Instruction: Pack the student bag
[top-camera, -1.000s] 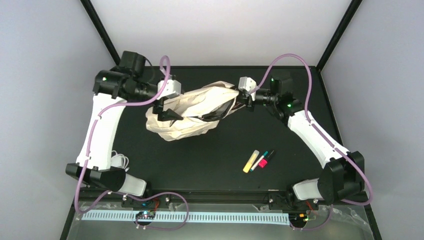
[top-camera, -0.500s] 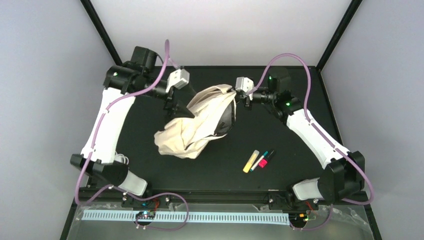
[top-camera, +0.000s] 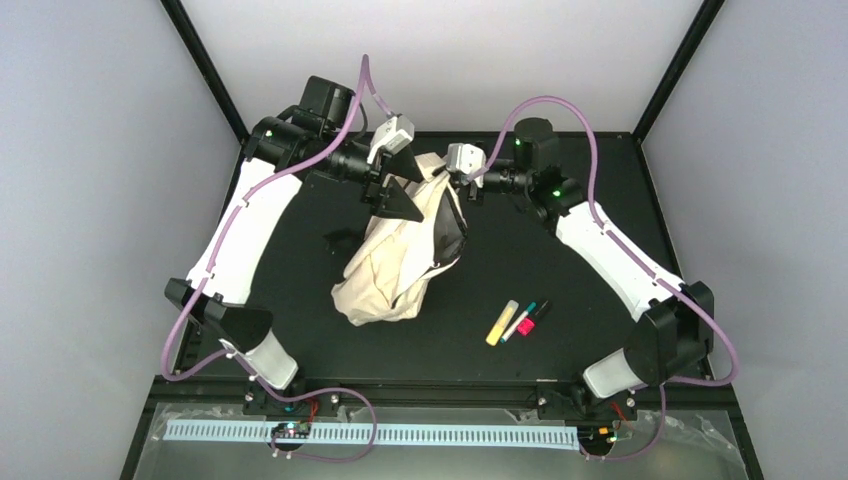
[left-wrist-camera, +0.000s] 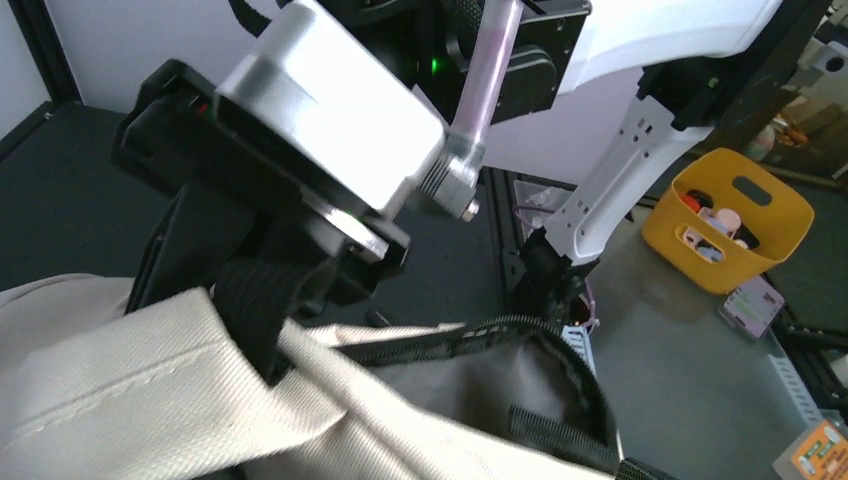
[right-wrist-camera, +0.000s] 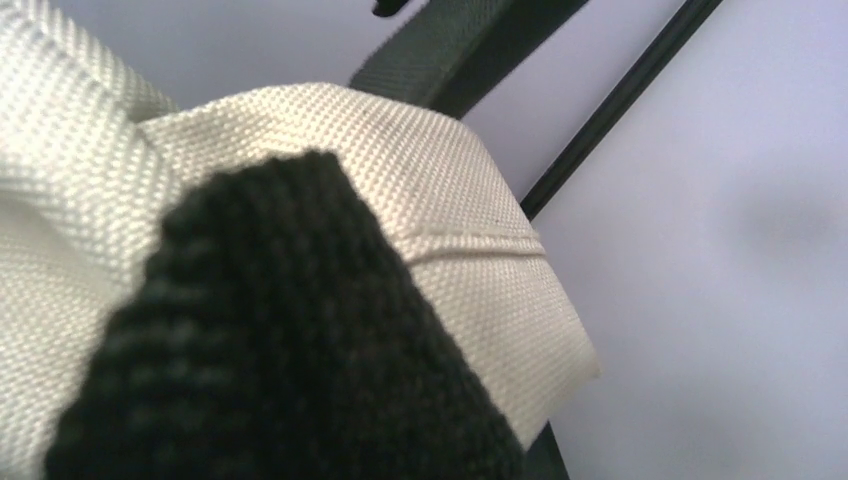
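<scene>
My right gripper (top-camera: 462, 190) is clamped shut on the black strap (left-wrist-camera: 245, 310) at 1 o'clock of the student bag (top-camera: 400, 260). The bag stands mid-table (top-camera: 560, 230), top lifted and bottom slumped. My left gripper (top-camera: 392, 197) hangs wide open at its 11 o'clock, holding nothing. With only 1 grip on narrow webbing, the strap could slip and the mouth collapse. 3 markers (top-camera: 516, 321) wait at 4 o'clock.
</scene>
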